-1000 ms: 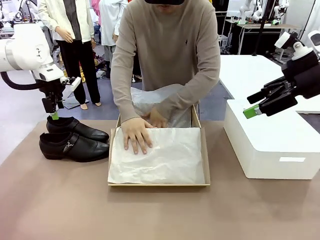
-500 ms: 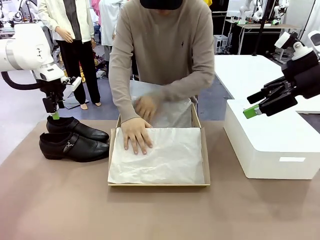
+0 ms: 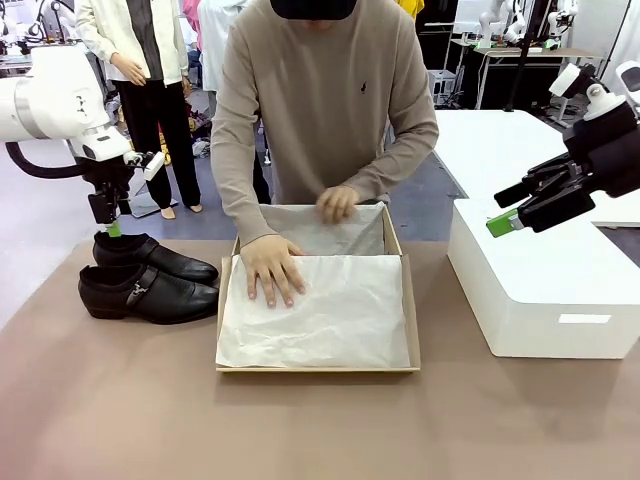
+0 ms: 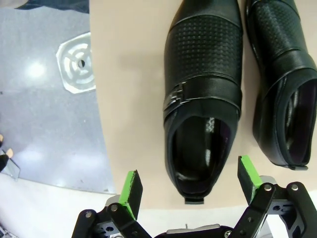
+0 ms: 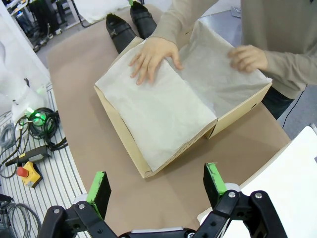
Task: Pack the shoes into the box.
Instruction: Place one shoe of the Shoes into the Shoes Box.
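Two glossy black shoes [image 3: 148, 278] lie side by side on the table, left of the box, toes pointing right. My left gripper [image 3: 106, 226] hangs open just above the heel of the far shoe [image 4: 205, 84]; in the left wrist view its green pads straddle that heel opening, with the other shoe [image 4: 287, 84] to the right. The tan box [image 3: 411, 305] stands open mid-table, lined with white tissue [image 3: 320, 310]. A person presses one hand [image 3: 272, 270] flat on the tissue and holds it against the raised lid with the other hand [image 3: 338, 203]. My right gripper [image 3: 505, 218] is open, up at the right.
A large white plastic box [image 3: 540, 290] stands at the table's right, under my right gripper [image 5: 156, 184]. From that wrist the tan box [image 5: 124, 134] and the shoes [image 5: 129, 25] lie beyond. The table's left edge runs close behind the shoes' heels.
The person's far hand rose from inside the box to the top of the lid, spreading the tissue against it. Both arms have stayed where they were.
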`<state>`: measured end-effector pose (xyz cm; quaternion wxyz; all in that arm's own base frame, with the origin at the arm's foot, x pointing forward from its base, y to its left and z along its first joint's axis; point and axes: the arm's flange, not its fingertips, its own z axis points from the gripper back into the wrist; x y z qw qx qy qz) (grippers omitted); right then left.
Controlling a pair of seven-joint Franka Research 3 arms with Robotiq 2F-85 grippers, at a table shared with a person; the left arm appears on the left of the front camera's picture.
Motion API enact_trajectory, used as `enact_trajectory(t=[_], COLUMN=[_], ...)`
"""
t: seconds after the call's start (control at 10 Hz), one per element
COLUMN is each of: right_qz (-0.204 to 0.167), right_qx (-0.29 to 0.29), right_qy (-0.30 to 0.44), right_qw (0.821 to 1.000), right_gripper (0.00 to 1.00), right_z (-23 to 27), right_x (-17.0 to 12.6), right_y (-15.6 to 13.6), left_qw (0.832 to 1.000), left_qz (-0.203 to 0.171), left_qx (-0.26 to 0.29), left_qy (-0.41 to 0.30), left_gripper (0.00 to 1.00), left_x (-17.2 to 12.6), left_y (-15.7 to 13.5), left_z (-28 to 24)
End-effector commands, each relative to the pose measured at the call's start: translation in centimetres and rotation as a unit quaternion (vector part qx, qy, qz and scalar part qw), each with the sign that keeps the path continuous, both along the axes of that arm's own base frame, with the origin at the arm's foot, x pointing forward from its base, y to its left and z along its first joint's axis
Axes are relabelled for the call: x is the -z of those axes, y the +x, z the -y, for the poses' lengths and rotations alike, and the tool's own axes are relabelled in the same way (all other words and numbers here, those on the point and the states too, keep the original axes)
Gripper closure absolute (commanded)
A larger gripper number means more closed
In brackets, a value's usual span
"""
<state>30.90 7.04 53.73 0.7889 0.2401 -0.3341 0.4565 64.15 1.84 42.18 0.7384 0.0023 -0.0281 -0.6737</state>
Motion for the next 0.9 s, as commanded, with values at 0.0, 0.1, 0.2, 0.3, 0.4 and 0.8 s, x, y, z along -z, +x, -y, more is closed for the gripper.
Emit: enact_trajectory(t=[0.0, 0.1, 0.2, 0.3, 0.4, 0.8], right_qz=[0.008, 0.008, 0.008, 0.008, 0.008, 0.008], right_qx=[-0.013, -0.013, -0.013, -0.013, -0.013, -0.013], right_qy=[0.011, 0.011, 0.011, 0.011, 0.011, 0.011], right_qw=[1.0, 1.0, 1.0, 1.0, 1.0, 1.0], right_gripper=[0.0, 0.0, 0.0, 0.0, 0.0, 0.0], right_z=[0.0, 0.0, 0.0, 0.0, 0.0, 0.0], right_x=[0.0, 0.0, 0.0, 0.0, 0.0, 0.0], right_y=[0.4, 0.4, 0.4, 0.4, 0.4, 0.4], left_qw=[1.0, 1.0, 1.0, 1.0, 0.999, 0.999], left_qz=[0.004, 0.001, -0.001, 0.0, -0.003, -0.003], left_qx=[0.015, 0.017, 0.02, 0.022, 0.024, 0.028], left_qy=[0.012, 0.017, 0.018, 0.022, 0.024, 0.028], left_gripper=[0.0, 0.0, 0.0, 0.0, 0.0, 0.0], left_x=[0.1, 0.5, 1.0, 1.6, 2.0, 3.0], left_y=[1.7, 2.2, 2.6, 3.1, 3.4, 4.2], left_z=[-0.3, -0.5, -0.5, -0.6, -0.7, -1.0])
